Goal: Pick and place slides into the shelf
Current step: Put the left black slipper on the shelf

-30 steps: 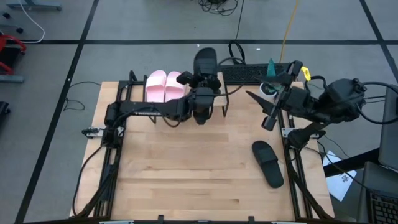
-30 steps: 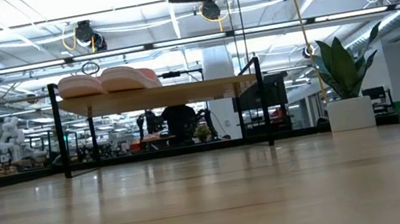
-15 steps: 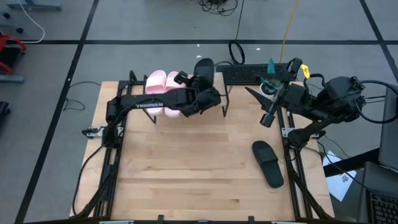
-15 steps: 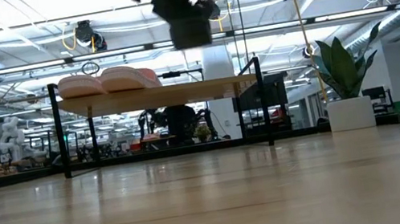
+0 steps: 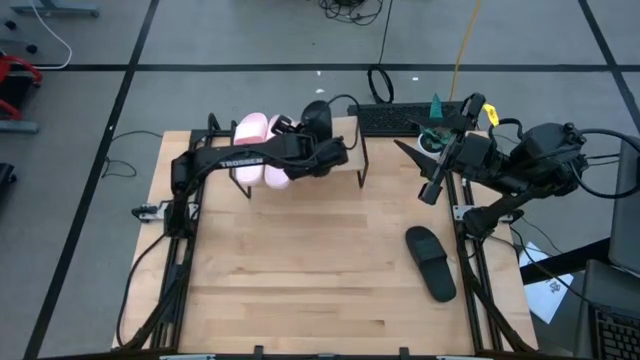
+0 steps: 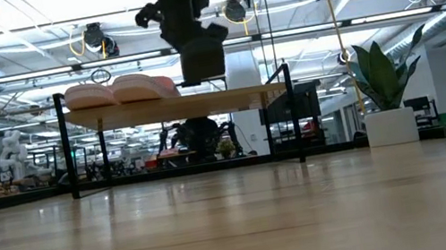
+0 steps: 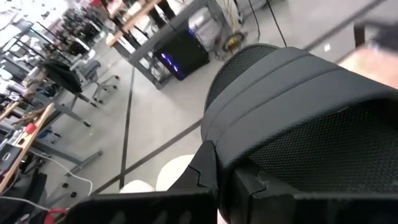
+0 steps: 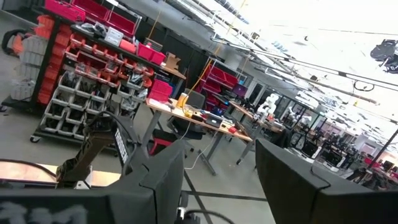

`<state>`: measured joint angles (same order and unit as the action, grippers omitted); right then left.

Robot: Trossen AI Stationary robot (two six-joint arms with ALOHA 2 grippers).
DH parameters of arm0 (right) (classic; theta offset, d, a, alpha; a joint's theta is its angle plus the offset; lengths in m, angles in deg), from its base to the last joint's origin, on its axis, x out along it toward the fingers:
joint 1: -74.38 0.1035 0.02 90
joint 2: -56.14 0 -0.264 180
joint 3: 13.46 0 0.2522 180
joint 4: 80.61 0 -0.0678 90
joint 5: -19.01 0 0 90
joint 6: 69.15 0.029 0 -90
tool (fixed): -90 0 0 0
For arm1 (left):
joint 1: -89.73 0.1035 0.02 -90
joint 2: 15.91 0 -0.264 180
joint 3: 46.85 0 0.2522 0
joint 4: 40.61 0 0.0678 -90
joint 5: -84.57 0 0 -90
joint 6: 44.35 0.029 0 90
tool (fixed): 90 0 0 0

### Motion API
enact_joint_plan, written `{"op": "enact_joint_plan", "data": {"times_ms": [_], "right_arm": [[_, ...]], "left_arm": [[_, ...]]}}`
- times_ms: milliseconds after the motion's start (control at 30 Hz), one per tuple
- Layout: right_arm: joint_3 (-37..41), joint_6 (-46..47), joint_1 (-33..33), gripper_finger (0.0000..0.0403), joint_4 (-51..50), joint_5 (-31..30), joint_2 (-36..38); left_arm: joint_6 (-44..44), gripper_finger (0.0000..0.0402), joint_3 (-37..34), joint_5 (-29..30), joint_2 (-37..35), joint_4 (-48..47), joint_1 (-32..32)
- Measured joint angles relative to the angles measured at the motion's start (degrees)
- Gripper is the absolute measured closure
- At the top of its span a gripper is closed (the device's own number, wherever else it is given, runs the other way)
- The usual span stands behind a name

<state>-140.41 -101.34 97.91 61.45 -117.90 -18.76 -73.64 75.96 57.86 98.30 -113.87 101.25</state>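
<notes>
Across the wooden table (image 5: 300,260), the left gripper (image 5: 322,152) (clamped on a matte black slide (image 5: 317,118)) hung over the light-wood shelf (image 6: 228,98), its free stretch just beside the pale pink pair (image 5: 260,150); the right gripper (image 5: 432,185) waited, fingers apart.

pink pair (image 5: 255,145) on shelf (image 6: 228,99)

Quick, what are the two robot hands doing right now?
Left gripper: shut on a matte black slide sandal, above the low light-wood shelf, beside the pale pink pair.
Right gripper: open, holding nothing, raised at the table's right edge.
</notes>
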Motion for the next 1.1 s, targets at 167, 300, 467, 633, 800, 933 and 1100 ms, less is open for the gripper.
{"op": "enact_joint_plan", "data": {"times_ms": [167,300,467,633,800,933,1100], "right_arm": [[0.0,0.0,0.0,0.0216,0.0,0.1,0.0],[0.0,0.0,0.0,0.0216,0.0,0.2,0.0],[0.0,0.0,0.0,0.0216,0.0,0.2,0.0],[0.0,0.0,0.0,0.0216,0.0,0.2,0.0],[0.0,0.0,0.0,0.0216,0.0,0.2,0.0],[0.0,0.0,0.0,0.0216,0.0,0.2,0.0],[0.0,0.0,0.0,0.0216,0.0,0.2,0.0]], "left_arm": [[0.0,0.0401,-5.1,-1.8,0.0,2.6,0.6],[0.6,0.0401,-5.9,-2.2,0.1,4.0,0.5],[1.7,0.0401,-6.0,-2.6,0.0,4.2,0.9],[2.0,0.0401,-6.0,-5.2,0.0,4.2,1.8],[2.0,0.0401,-6.0,-6.9,0.0,4.1,2.3],[1.6,0.0401,-7.6,-7.8,0.0,4.6,2.2],[1.1,0.0401,-9.3,-7.3,-0.1,4.0,2.1]]}}
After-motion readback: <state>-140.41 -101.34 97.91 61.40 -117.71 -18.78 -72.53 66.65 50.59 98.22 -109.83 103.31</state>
